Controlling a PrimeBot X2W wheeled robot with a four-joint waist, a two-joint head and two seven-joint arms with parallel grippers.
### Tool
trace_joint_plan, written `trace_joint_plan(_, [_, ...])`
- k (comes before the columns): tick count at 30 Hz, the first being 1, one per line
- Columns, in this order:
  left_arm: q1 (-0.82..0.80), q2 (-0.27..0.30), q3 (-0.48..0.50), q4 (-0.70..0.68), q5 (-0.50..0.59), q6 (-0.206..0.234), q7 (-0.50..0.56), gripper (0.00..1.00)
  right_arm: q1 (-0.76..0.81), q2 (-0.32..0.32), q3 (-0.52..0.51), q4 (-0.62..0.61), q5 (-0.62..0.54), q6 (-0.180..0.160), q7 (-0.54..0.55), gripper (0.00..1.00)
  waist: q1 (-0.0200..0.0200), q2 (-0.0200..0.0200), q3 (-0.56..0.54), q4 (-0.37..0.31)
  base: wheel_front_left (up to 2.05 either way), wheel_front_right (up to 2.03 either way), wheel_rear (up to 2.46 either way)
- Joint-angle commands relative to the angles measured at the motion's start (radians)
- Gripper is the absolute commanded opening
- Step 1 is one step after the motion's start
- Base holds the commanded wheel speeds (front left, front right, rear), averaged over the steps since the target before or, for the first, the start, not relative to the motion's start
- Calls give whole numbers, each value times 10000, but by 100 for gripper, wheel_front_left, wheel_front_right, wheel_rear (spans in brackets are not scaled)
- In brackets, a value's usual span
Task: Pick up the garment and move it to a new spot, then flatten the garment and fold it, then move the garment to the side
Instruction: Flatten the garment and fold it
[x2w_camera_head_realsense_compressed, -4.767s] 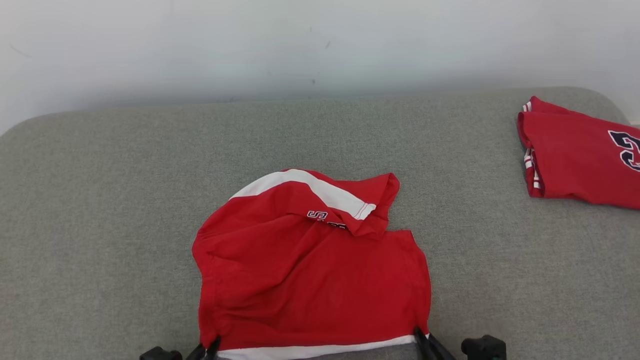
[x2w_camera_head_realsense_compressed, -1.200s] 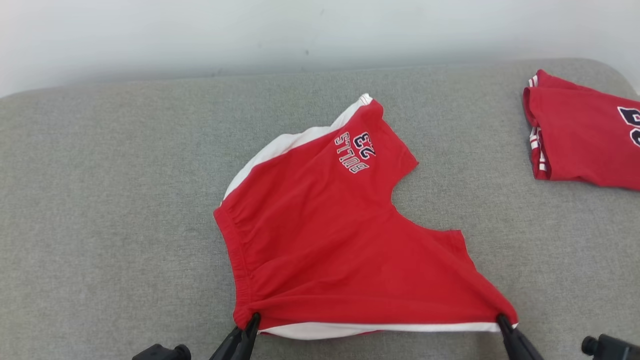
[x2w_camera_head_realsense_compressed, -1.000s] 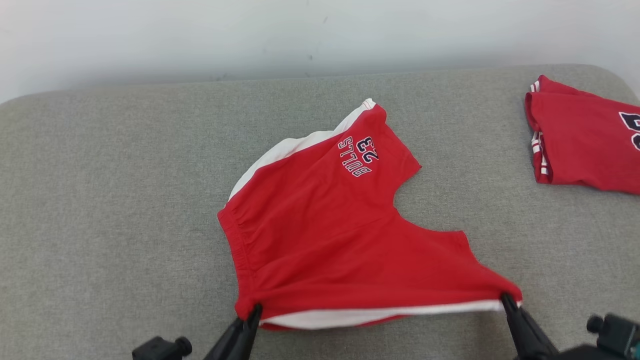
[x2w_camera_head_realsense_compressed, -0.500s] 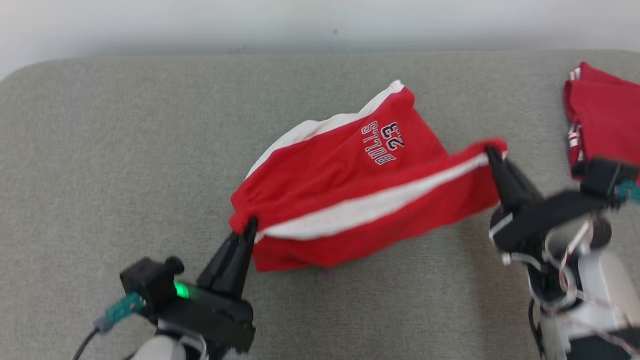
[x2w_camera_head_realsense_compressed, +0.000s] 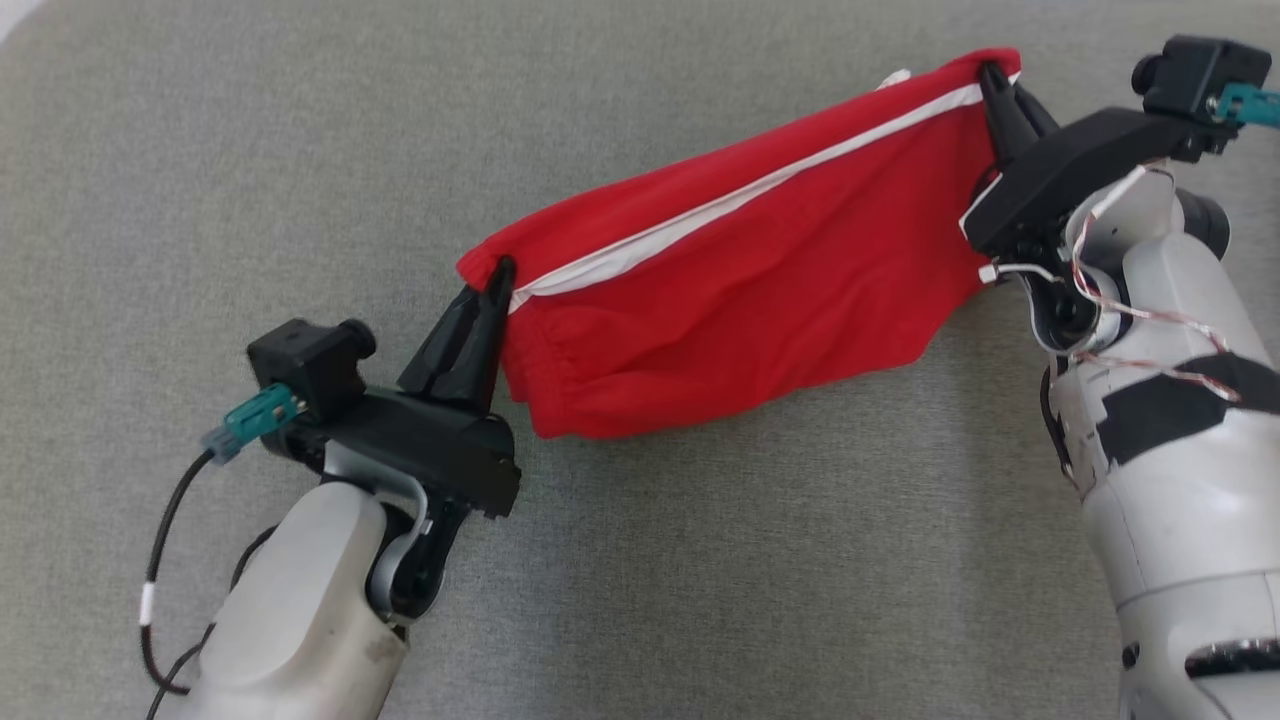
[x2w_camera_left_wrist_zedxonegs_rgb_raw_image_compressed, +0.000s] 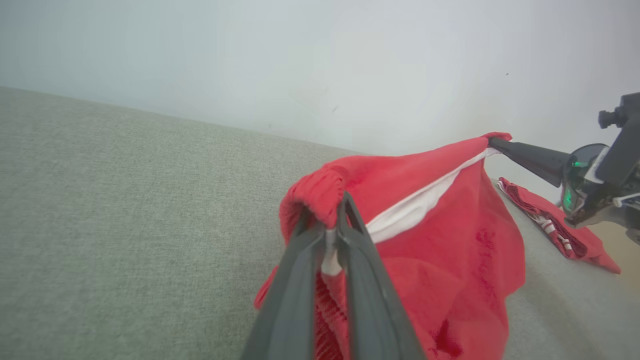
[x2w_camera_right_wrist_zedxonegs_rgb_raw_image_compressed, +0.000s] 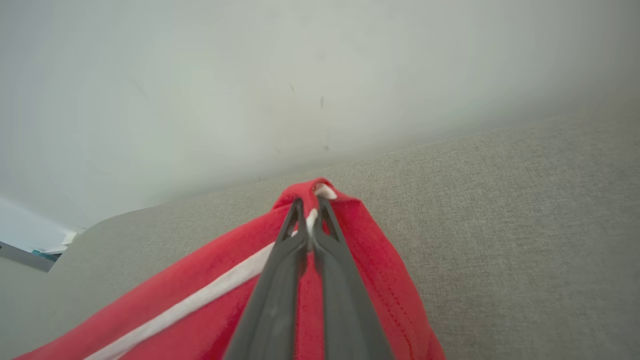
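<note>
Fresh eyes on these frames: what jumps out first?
The red garment is stretched taut across the middle of the head view. It hangs from its white-striped edge between the left gripper at its lower-left corner and the right gripper at the upper right, both pinched shut on the cloth. Beneath it is the grey padded surface, and the left wrist view shows a second red garment lying at the far right.

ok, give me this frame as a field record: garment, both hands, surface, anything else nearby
garment: red garment with white stripe, stretched between both hands, hanging below them
left hand: shut on the gathered end
right hand: shut on the opposite end
surface: grey fabric surface under it; contact unclear
other: second red garment lying on the surface beyond the right hand
</note>
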Motion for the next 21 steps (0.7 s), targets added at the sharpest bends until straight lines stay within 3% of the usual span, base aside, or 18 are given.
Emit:
trace_joint_plan(1, [-204,-78,-60,136,-53,28,0,0,-239,-30,-36,318,-107,3,-167,0,-3,-2,389,270,0,0,0])
trace_joint_plan(3, [-453,-108,-196,377,-79,25,0,0,-669,-11,-59,1023,-223,3,-426,0,-3,-2,472,312,0,0,0])
trace_joint_plan(4, [-536,-123,-222,458,-93,24,0,44,-829,16,-47,1325,-254,3,-548,11,-3,-2,488,324,0,0,0])
trace_joint_plan(5, [-592,-107,-296,548,-22,23,2,87,-968,40,27,1587,-315,3,-651,36,-3,-2,497,326,0,0,0])
trace_joint_plan(6, [-637,-102,-335,592,67,22,2,100,-1064,61,94,1810,-300,3,-765,95,-3,-2,492,321,0,0,0])
trace_joint_plan(7, [-638,-117,-334,609,102,21,2,100,-1121,68,161,2007,-230,3,-868,100,-3,-2,461,302,0,0,0])
trace_joint_plan(14, [174,47,155,279,431,19,2,100,-747,-413,1182,2597,228,3,-1447,100,-3,-2,-112,224,0,0,0])
trace_joint_plan(21, [1481,183,1687,-1152,1594,202,2,100,77,-1234,2299,2580,507,3,-1646,100,-3,-2,-409,432,0,0,0])
